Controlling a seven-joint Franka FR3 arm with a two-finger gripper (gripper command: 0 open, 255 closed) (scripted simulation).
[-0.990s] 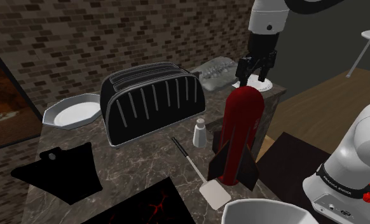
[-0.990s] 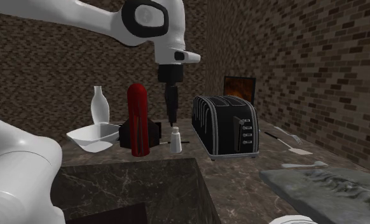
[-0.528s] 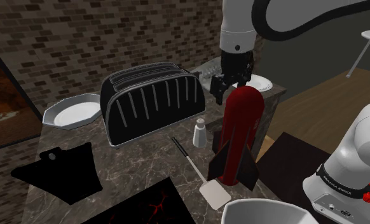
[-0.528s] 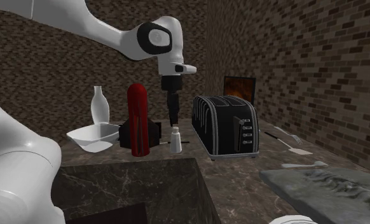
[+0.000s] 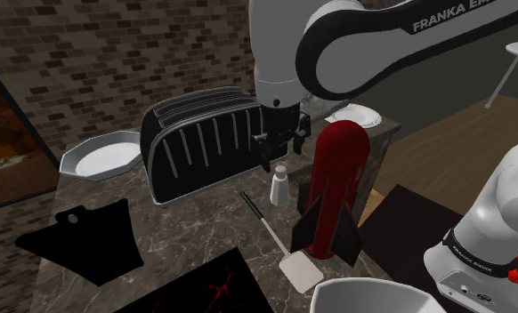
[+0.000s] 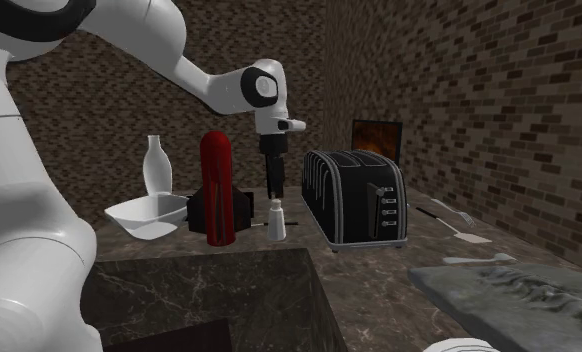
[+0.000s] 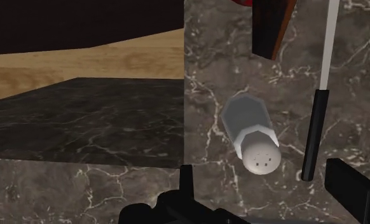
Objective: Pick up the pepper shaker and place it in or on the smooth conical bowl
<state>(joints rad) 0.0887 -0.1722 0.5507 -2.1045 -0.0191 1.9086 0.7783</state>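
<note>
Pepper shaker [image 5: 279,185] stands upright mid-counter [image 5: 204,227]. It lies beyond the white bowl [image 5: 364,293] at the shoulder view's near edge and beyond the white spatula [image 5: 300,269], just beside the red rocket-shaped figure [image 5: 333,191]. Just above its cap hangs the end effector [image 5: 282,156], its 2 fingers spread wide, gripping nothing. In the wrist view the cap sits between them, clear of both. Behind stands the black toaster [image 5: 208,142], and farther off a white octagonal plate [image 5: 97,156].

Black toaster [image 5: 208,142], red rocket-shaped object [image 5: 337,191] (perhaps a toy), spatula [image 5: 274,234] on marble counter [image 5: 177,240]
</note>
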